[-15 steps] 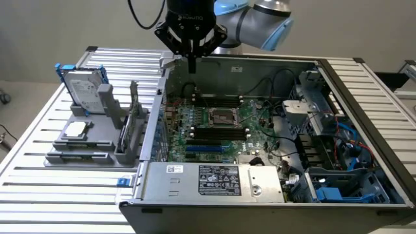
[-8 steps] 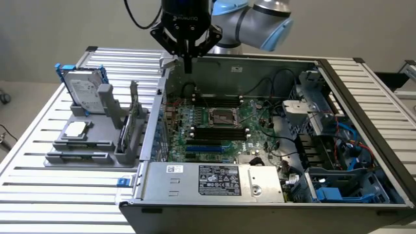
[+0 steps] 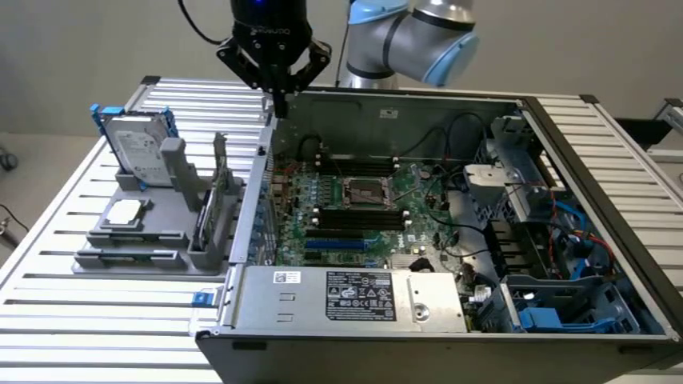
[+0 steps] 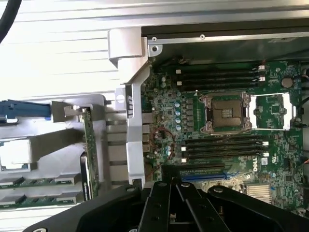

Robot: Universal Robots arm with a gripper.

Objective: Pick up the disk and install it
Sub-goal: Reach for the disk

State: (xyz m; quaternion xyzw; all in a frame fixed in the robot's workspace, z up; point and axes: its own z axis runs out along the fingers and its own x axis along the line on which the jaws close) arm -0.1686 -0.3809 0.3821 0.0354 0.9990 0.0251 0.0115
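The disk (image 3: 137,146) is a silver hard drive with a white label in a blue carrier. It stands upright in a grey holder at the exterior view's left, outside the computer. In the wrist view its blue carrier edge (image 4: 25,110) shows beside the grey rack. My gripper (image 3: 280,102) hangs above the back left corner of the open computer case, to the right of the disk and apart from it. Its black fingers (image 4: 163,203) are shut together with nothing between them.
The open computer case (image 3: 597,160) holds a green motherboard (image 3: 363,200) and a silver power supply box (image 3: 353,298) at the front. A grey tray with a small silver chip (image 3: 124,212) and an upright card (image 3: 219,200) sit on the slatted metal table (image 3: 96,320).
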